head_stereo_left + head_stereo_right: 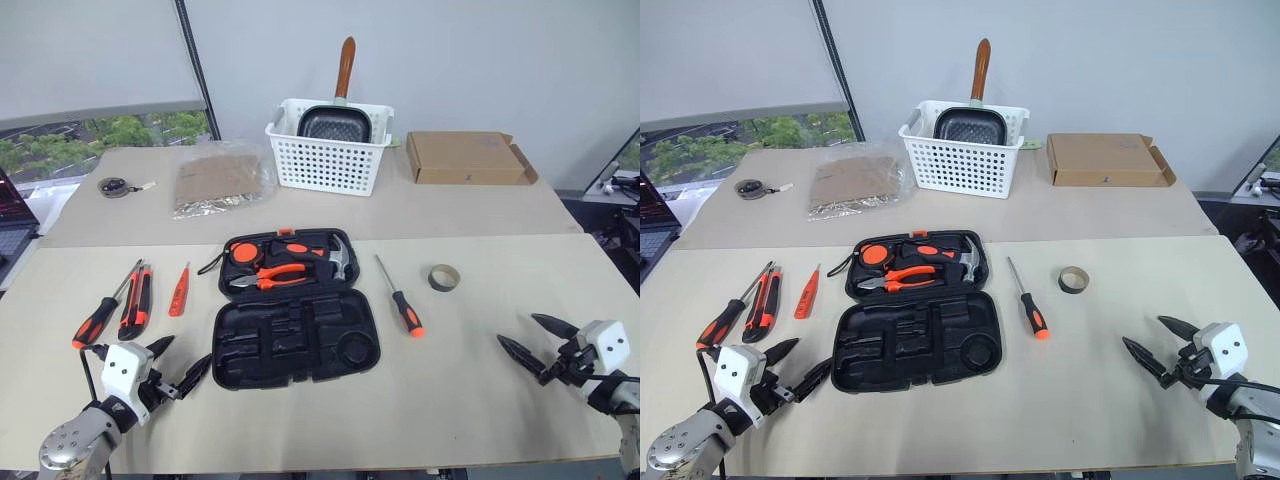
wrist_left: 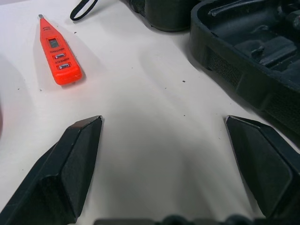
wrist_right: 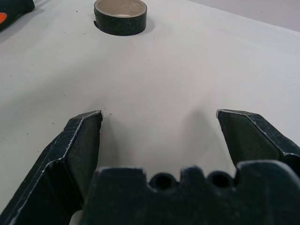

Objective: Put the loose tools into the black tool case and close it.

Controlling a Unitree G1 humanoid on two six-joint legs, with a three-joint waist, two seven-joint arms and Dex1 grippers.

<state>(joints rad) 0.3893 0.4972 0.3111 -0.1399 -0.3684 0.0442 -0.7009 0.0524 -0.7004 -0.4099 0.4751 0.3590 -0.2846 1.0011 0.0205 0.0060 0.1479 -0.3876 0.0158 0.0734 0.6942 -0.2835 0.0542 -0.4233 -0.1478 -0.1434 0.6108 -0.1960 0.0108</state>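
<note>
Across the head view, black tool case (image 1: 296, 305) lies open mid-table, loose tools either side; some tools already packed. Left wrist: left gripper (image 2: 164, 154) spread, empty, near slim voltage tester (image 2: 57, 54). Right wrist: right gripper (image 3: 159, 136) spread, facing tape ring (image 3: 120, 16); I'd reach there next.

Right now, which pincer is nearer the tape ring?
Right. The right pincer sits open just near-side and right of the tape ring; the left pincer is across the black tool case.

The beige table (image 1: 480, 400) carries the open black tool case (image 1: 295, 338), loose tools, white basket (image 1: 327, 160) and cardboard box (image 1: 466, 158).
</note>
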